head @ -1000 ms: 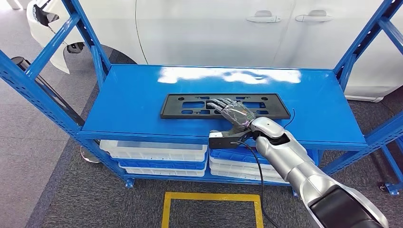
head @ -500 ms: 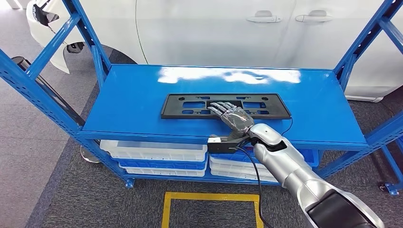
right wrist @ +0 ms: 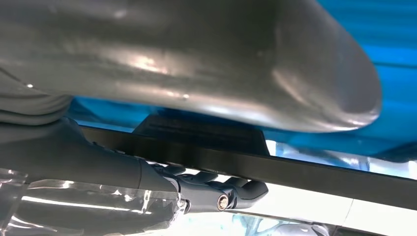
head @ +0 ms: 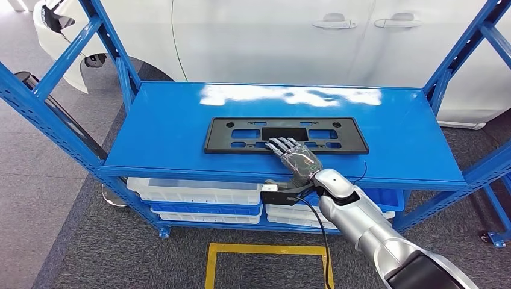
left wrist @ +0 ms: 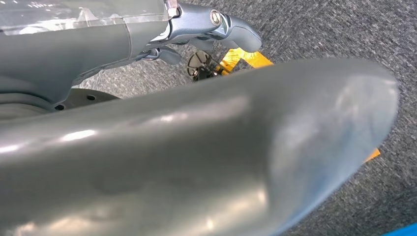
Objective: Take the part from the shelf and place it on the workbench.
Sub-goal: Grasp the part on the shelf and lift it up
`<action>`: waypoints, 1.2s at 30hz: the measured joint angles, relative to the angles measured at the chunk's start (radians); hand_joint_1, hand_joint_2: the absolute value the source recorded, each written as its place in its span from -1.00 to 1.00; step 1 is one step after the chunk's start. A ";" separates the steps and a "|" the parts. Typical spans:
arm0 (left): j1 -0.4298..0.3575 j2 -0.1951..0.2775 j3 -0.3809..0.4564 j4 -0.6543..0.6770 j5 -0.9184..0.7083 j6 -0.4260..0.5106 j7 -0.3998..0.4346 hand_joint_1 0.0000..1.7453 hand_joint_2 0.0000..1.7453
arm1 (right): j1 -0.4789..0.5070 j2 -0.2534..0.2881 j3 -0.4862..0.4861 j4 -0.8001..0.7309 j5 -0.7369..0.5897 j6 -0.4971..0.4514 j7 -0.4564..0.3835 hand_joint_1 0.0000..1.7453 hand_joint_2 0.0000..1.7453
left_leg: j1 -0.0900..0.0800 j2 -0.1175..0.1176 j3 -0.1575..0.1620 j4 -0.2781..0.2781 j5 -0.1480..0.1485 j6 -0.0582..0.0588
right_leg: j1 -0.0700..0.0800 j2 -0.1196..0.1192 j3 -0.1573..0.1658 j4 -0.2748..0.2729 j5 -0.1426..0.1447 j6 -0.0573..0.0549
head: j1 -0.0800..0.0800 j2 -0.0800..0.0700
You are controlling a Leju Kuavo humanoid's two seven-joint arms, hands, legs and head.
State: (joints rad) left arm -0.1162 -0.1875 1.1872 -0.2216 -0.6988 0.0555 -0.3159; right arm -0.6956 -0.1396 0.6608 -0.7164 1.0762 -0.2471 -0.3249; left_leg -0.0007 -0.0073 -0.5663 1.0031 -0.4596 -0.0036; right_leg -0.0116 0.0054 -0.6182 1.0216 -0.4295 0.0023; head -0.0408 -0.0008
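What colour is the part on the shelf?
Black, clearest in the head view: part on the blue shelf.

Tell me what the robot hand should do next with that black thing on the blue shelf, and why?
Probably close the fingers on the black part's near edge. The right hand lies with its fingers over that edge, and the right wrist view shows the edge between thumb and fingers, but a firm hold is not clear. The part lies flat on the blue shelf, so it needs gripping before lifting.
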 joint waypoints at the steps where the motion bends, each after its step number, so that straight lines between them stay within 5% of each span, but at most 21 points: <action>1: 0.000 0.000 0.000 0.000 -0.002 0.000 0.000 -1.00 -1.00 | 0.003 0.000 0.000 0.000 0.001 -0.003 0.001 -1.00 -1.00 | 0.000 0.000 0.000 0.000 0.000 0.000 | 0.000 0.000 0.000 0.000 0.000 0.000 | 0.000 0.000; 36: -0.003 0.000 -0.012 0.000 -0.015 -0.002 -0.006 -1.00 -1.00 | -0.017 0.003 -0.027 -0.029 0.050 -0.037 0.001 -1.00 -1.00 | 0.000 0.000 0.000 0.000 0.000 0.000 | 0.000 0.000 0.000 0.000 0.000 0.000 | 0.000 0.000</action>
State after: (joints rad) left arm -0.1190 -0.1877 1.1751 -0.2216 -0.7137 0.0540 -0.3216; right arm -0.7125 -0.1368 0.6336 -0.7458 1.1265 -0.2840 -0.3235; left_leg -0.0008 -0.0072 -0.5663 1.0032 -0.4597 -0.0037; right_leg -0.0116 0.0054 -0.6180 1.0218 -0.4294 0.0023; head -0.0408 -0.0008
